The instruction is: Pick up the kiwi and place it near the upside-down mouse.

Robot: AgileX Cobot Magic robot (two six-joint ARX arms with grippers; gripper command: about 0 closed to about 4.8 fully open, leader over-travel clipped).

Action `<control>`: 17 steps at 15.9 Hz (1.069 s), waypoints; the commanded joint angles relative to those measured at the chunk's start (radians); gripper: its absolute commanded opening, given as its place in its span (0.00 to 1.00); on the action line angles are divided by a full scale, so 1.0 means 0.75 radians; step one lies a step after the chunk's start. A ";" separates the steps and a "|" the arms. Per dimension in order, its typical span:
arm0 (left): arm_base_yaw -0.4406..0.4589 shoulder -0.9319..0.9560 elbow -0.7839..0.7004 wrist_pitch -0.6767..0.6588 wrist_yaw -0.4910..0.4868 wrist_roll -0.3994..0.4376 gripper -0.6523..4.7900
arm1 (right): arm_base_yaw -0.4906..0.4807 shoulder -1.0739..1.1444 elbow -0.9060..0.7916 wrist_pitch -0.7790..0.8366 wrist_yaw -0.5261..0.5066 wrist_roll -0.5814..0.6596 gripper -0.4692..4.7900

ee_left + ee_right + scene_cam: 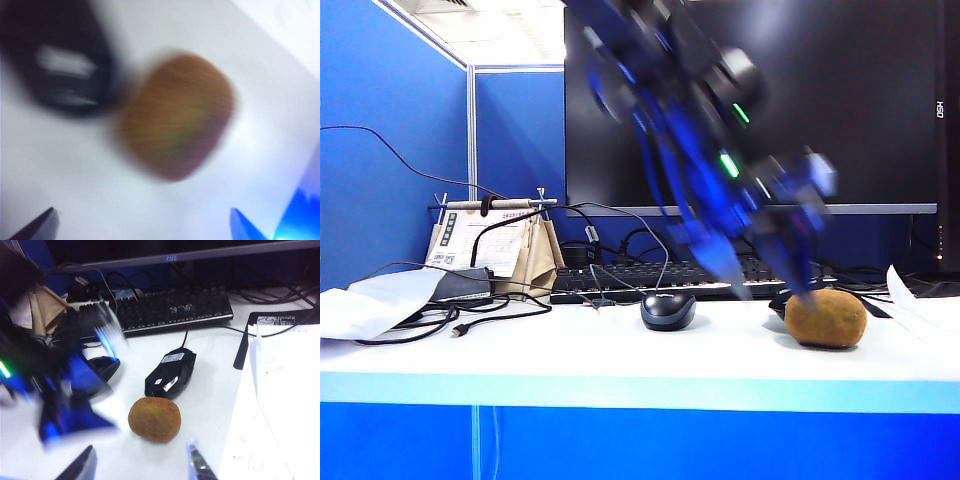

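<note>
The kiwi (826, 318) (154, 418) (177, 115) lies on the white table (520, 350), free of any gripper. Just behind it sits the upside-down mouse (170, 372) (60, 65), glossy black with pale marks facing up; in the exterior view only a dark sliver of it (780, 300) shows. My left gripper (777, 291) (142, 214) hangs blurred and open just above and left of the kiwi, nothing between its fingers. My right gripper (141, 446) is open and empty, short of the kiwi on the side away from the mouse. It does not show in the exterior view.
A dark grey-blue corded mouse (668, 310) sits dome-up left of the kiwi. A black keyboard (650, 278) and a monitor (820, 100) stand behind. Loose papers (285, 400) lie on the right; cables, paper and a document stand (490, 245) on the left.
</note>
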State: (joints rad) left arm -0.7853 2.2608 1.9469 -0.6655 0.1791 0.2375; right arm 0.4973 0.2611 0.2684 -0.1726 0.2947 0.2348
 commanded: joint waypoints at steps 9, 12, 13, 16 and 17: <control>0.326 -1.035 -0.313 -0.336 -0.129 -0.185 0.84 | 0.002 -0.008 0.004 -0.061 0.156 0.129 0.54; 0.322 -1.580 -0.912 -0.033 -0.165 -0.410 0.84 | 0.003 -0.113 -0.058 -0.077 0.163 0.141 0.54; 0.320 -1.777 -1.142 0.124 -0.186 -0.476 0.84 | 0.006 -0.168 -0.109 -0.093 0.163 0.190 0.54; 0.318 -2.315 -1.696 0.409 -0.403 -0.576 0.84 | 0.008 -0.342 -0.245 -0.202 0.133 0.258 0.54; 0.318 -2.395 -1.766 0.405 -0.436 -0.577 0.84 | 0.005 -0.343 -0.247 -0.225 0.127 0.270 0.54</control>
State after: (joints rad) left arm -0.5446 0.5095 0.6628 -0.3809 -0.1051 -0.1837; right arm 0.5011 0.0078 0.0811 -0.3328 0.4023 0.4198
